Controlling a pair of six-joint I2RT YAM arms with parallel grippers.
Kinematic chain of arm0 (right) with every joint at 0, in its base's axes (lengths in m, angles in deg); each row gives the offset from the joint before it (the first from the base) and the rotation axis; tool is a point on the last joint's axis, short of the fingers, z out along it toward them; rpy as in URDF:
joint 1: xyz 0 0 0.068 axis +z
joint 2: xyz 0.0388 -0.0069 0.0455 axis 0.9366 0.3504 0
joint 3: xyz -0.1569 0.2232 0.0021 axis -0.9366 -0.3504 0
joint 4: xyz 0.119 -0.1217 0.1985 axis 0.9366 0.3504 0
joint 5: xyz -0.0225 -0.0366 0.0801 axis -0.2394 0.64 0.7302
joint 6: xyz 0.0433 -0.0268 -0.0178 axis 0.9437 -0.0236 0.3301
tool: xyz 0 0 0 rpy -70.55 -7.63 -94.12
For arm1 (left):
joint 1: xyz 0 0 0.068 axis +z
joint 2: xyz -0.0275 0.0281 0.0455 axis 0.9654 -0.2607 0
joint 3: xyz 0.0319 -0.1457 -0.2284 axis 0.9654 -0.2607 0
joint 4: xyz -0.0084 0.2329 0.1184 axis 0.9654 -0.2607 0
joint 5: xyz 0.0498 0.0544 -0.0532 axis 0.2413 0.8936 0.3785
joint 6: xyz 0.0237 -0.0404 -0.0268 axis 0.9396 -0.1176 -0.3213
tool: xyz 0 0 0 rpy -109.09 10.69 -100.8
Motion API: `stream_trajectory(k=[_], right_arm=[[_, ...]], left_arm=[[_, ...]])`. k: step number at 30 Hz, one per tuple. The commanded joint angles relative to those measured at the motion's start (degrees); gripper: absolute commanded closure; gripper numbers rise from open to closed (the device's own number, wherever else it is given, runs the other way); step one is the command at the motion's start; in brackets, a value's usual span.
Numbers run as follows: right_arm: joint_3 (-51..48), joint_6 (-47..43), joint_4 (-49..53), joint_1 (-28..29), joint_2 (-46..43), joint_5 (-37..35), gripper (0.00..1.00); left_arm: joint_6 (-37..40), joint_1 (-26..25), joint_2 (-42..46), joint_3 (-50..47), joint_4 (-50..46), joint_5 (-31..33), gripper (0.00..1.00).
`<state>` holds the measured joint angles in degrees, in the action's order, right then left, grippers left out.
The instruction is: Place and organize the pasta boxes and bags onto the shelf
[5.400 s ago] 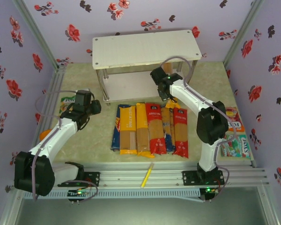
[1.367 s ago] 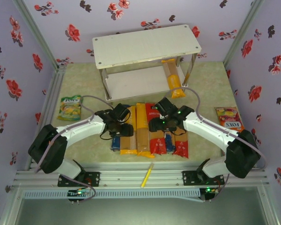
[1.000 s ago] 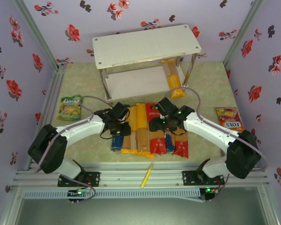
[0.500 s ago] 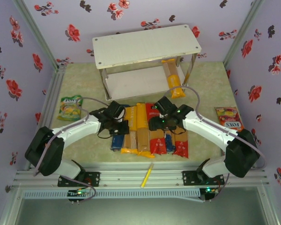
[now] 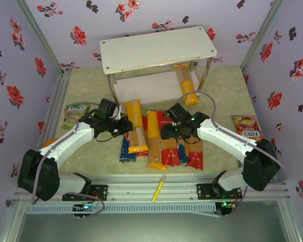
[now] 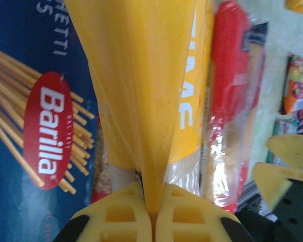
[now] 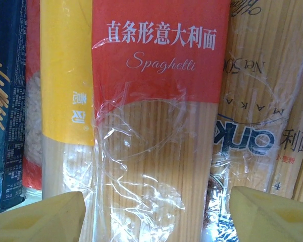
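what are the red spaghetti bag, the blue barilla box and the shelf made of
Red spaghetti bag: clear glossy plastic film, going by the crinkles and glare over the strands. Blue Barilla box: probably printed cardboard, flat and matte. Shelf: smooth white boards, perhaps laminate, on shiny metal-looking posts.

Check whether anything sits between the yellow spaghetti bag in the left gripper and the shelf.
Nothing visible does. The left gripper pinches the yellow spaghetti bag, and just bare table lies between it and the shelf.

We see a dark-blue Barilla box (image 6: 20, 65) with a red logo, a yellow-ended spaghetti bag (image 6: 141, 75), a white shelf (image 5: 156, 48), and lilac red-flowered walls (image 5: 25, 45).
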<state>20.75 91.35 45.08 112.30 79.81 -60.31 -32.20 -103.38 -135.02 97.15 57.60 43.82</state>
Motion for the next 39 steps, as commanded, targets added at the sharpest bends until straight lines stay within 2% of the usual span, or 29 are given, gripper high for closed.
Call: stream_trajectory(k=[1, 7, 10, 19, 26, 30, 35, 39], right_arm=[[1.97, -0.1, 2.75, 0.26, 0.63, -2.76, 0.24], [1.64, 0.36, 5.47, -0.04, -0.12, -4.14, 0.24], [1.4, 1.25, 7.64, -0.58, -2.4, -7.51, 0.24], [-0.11, 0.92, 9.59, -9.01, -10.83, -7.92, 0.24], [0.91, -0.3, 9.52, -11.42, -11.59, -7.44, 0.23], [0.91, -0.85, 8.76, -12.12, -11.0, -6.88, 0.23], [0.66, -1.62, 8.44, -13.43, -10.57, -6.25, 0.23], [0.63, -2.09, 8.48, -13.94, -10.79, -6.15, 0.23]], left_arm=[[0.14, 0.68, 2.08, 5.44, 7.51, -5.2, 1.0], [-0.24, 1.15, -3.89, 11.54, 16.29, -6.73, 1.0], [0.0, 1.53, -8.05, 15.16, 20.02, -6.66, 1.0], [-2.33, 2.03, -22.17, 24.04, 30.9, -7.61, 1.0], [-8.12, 2.09, -30.71, 29.55, 39.55, -8.34, 1.0], [-8.14, 2.02, -34.92, 34.33, 39.69, -9.07, 1.0], [-4.58, 2.01, -40.8, 41.9, 33.52, -12.8, 1.0], [-2.49, 1.95, -43.55, 44.66, 30.34, -13.16, 1.0]])
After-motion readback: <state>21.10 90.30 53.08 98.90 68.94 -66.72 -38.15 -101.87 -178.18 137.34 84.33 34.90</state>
